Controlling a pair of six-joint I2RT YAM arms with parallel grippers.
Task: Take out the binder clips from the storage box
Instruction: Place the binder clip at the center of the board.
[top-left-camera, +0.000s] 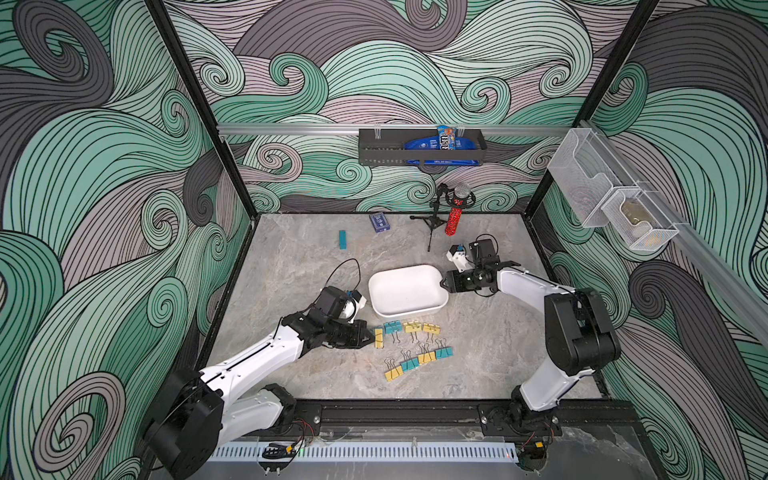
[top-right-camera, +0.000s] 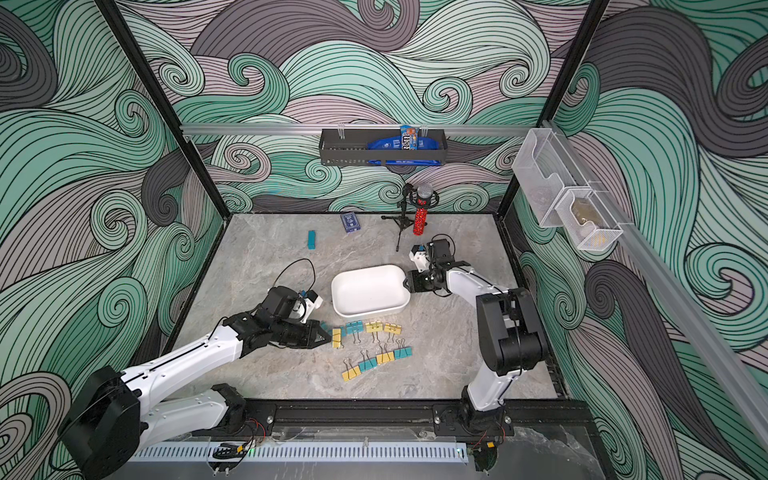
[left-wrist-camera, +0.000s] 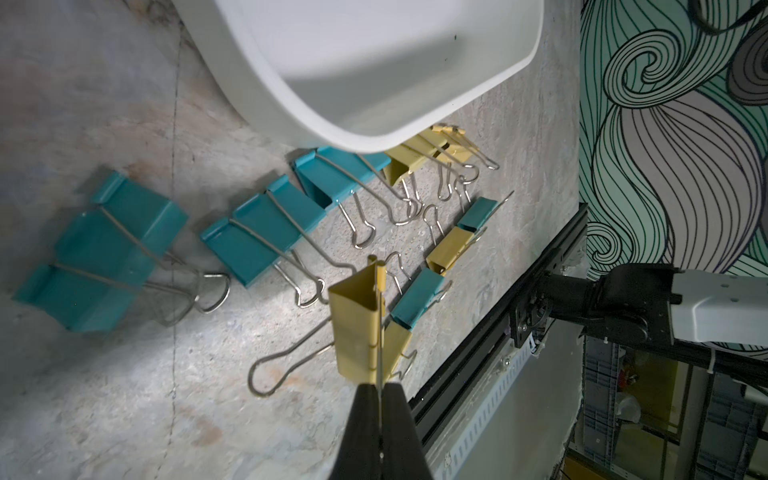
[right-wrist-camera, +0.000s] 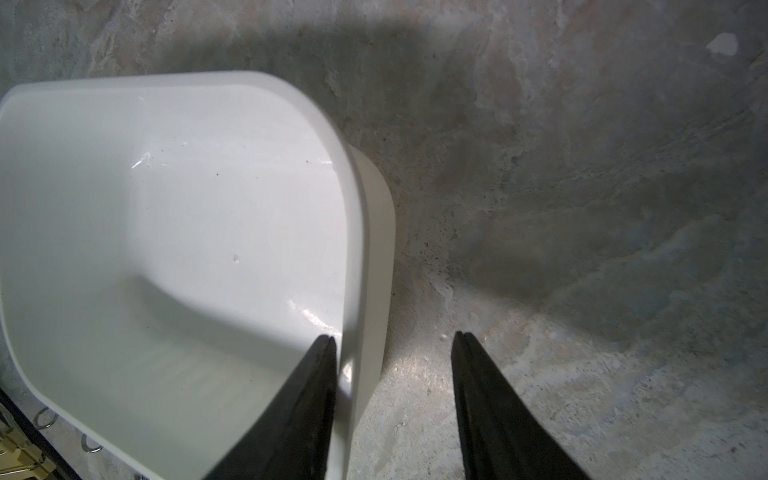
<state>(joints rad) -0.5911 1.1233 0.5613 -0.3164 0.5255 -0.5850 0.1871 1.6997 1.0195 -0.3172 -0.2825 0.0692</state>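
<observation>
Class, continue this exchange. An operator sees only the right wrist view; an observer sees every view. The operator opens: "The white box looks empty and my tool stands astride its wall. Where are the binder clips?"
Observer: The binder clips lie in a loose group on the table beside the storage box, on its side nearer the robot's base.
Operator: Is the other arm busy?
Observer: The left tool is shut on a yellow clip at the edge of that group.
Operator: Anything beyond the box?
Observer: A flat teal block lies on its own towards the back of the table.
</observation>
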